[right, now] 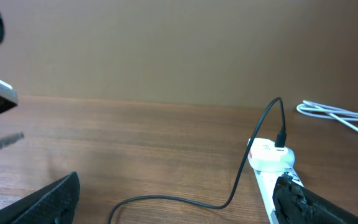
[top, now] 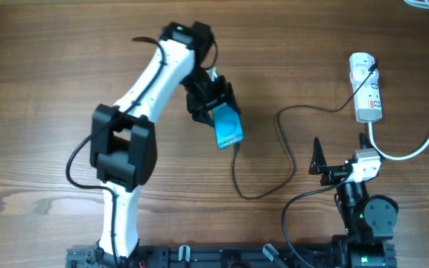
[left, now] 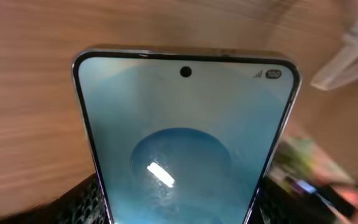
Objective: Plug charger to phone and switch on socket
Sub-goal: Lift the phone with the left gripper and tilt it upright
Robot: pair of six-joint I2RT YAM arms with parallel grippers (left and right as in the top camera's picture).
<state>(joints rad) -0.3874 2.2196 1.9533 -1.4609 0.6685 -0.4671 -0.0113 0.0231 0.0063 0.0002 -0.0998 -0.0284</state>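
Note:
My left gripper (top: 213, 103) is shut on the phone (top: 229, 127) and holds its turquoise screen tilted above the table. In the left wrist view the phone (left: 185, 137) fills the frame between the fingers (left: 179, 208). The black charger cable (top: 285, 175) runs from the white socket (top: 366, 88), loops across the table and ends at the phone's lower edge. I cannot tell whether its tip is seated. My right gripper (top: 339, 155) is open and empty just below the socket. In the right wrist view the gripper (right: 185, 202) straddles the cable (right: 238, 180), with the socket (right: 271, 158) at the right.
A thick white cord (top: 423, 141) curves from the socket's near end to the table's right edge and shows in the right wrist view (right: 334, 113). The left arm (top: 136, 112) reaches over the table's left middle. The socket is a blur at the upper right in the left wrist view (left: 347, 56).

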